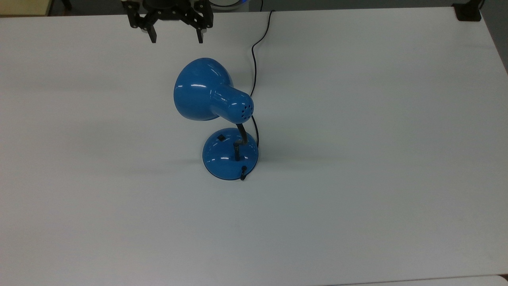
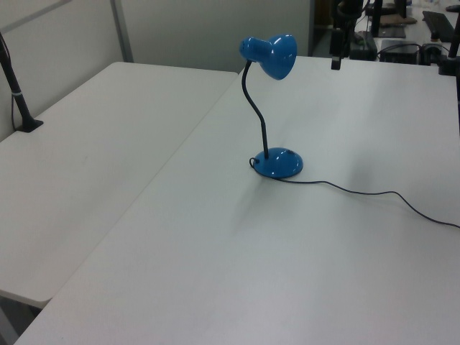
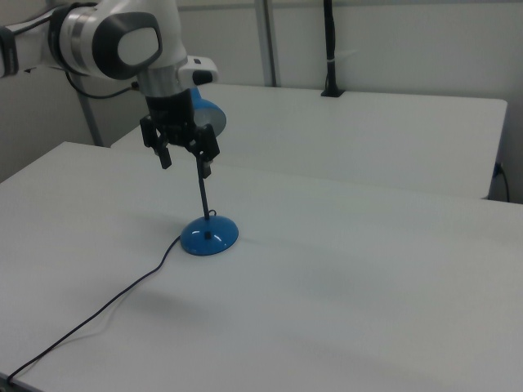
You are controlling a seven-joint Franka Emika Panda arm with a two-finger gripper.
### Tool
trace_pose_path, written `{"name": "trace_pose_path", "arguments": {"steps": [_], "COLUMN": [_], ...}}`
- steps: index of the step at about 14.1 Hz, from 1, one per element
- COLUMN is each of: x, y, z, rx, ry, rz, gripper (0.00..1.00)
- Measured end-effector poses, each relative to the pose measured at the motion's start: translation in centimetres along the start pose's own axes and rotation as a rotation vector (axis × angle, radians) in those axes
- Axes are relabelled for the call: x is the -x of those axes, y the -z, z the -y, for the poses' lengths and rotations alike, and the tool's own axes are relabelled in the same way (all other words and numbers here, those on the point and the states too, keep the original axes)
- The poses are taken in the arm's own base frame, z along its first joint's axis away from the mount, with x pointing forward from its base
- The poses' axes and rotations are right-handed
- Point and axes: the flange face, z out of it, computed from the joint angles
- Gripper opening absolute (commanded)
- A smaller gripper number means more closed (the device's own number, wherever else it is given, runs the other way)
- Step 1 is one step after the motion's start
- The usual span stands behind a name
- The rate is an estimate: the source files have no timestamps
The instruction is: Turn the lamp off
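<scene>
Lamp [image 1: 216, 115] stands near the middle of the white table [image 1: 357, 159], its round blue base [image 1: 229, 159] flat on the surface, with a small black switch [image 1: 220, 138] on the dome's upper left in the top view. A black gooseneck [image 2: 253, 108] rises from the base and bends over to the blue bell-shaped shade [image 1: 202, 95], which in the top view opens toward the upper left. The black cord [image 1: 256, 67] leaves the base and runs up the top view toward the table's far edge; in the left view it trails away to the right across the table. In the right view the arm [image 3: 122, 37] reaches in from the upper left, its white and grey wrist section bent so that the black gripper [image 3: 185, 162] points straight down. The gripper hangs in the air above the table, well clear of the surface, and in the top view it sits at the upper edge, up and to the left of the shade and apart from it. In the right view it overlaps the shade and the gooseneck, though the top view shows a plain gap between them. Its two fingers [image 1: 152, 35] are spread wide, with nothing between them and nothing touched. In the left view the gripper [image 2: 336, 61] shows to the right of the shade.
</scene>
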Motion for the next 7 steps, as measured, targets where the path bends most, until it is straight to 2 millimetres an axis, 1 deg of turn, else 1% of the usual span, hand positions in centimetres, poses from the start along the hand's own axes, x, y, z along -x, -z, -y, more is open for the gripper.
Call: {"name": "trace_pose_path", "arguments": {"steps": [1,4,6,7], "x": [-0.1,-0.1,-0.1,-0.1], "y": [1.0,2.6,3.0,3.0], "z": [-0.4,-1.8,-2.6,-2.5], "rx": [0.004,0.01,0.012,0.012], "ry": [0.002,-0.015,-0.023,-0.022], "rz": [-0.02,-0.053,-0.061,-0.061], "gripper": [1.0,1.0,1.0,1.0]}}
